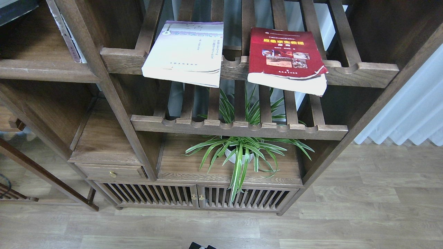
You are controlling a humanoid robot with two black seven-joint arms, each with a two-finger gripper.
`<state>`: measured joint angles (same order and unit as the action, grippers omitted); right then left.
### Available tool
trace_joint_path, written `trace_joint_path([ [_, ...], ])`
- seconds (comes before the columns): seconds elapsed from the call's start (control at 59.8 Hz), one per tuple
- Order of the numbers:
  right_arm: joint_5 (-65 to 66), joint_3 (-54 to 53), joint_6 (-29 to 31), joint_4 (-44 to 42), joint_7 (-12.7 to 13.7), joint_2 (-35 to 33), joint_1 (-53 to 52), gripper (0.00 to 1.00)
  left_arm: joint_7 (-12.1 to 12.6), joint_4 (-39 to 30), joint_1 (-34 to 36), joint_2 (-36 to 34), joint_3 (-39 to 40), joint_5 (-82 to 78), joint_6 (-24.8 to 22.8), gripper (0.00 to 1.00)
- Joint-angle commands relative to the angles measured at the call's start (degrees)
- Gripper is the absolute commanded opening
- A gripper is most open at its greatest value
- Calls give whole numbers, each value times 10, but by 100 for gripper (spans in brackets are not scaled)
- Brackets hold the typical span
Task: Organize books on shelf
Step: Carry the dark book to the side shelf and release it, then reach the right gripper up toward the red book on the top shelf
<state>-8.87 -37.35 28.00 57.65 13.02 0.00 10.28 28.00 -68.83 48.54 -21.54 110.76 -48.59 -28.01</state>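
Observation:
The white book with a purple top band [183, 52] lies flat on the upper slatted rack and overhangs its front rail. The red book with a yellow title and photos [287, 58] lies to its right on the same rack, also overhanging. Only a dark-grey sliver of the thick book [17, 8] shows at the top left corner, above the solid dark-brown shelf board [45, 67]. My left gripper is out of view. A small black part [200, 246] at the bottom edge may belong to my right arm; its fingers cannot be told apart.
A thin pale-spined book [67, 34] leans against the upright post at the shelf's right end. A second slatted rack [238, 128] sits below the books. A potted spider plant [242, 152] stands beneath it. A drawer [110, 172] and slatted doors [193, 197] are lower down.

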Motion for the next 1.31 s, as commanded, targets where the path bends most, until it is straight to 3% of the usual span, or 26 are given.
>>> trace_joint_path([
  [0.0, 0, 0, 0, 0, -1, 0, 0, 100, 0, 40, 37, -1, -46, -2, 0, 3],
  [0.234, 0, -1, 0, 0, -3, 0, 0, 100, 0, 122, 75, 0, -101, -1, 0, 7],
  [0.268, 0, -1, 0, 0, -3, 0, 0, 100, 0, 128, 75, 0, -104, 4, 0, 11],
  [0.318, -1, -1, 0, 0, -4, 0, 0, 100, 0, 139, 72, 2, -108, 10, 0, 32],
  [0.351, -1, -2, 0, 0, -4, 0, 0, 100, 0, 139, 68, 2, -111, 11, 0, 41],
  [0.452, -3, -4, 0, 0, -7, 0, 0, 100, 0, 137, 54, 2, -114, 39, 0, 49],
  [0.72, -4, -5, 0, 7, -9, 0, 1, 100, 0, 85, 5, -8, -99, 135, 0, 51],
  [1.289, -5, -42, 0, 34, -42, 0, 1, 100, -3, -108, -245, -5, 44, 358, 0, 55],
])
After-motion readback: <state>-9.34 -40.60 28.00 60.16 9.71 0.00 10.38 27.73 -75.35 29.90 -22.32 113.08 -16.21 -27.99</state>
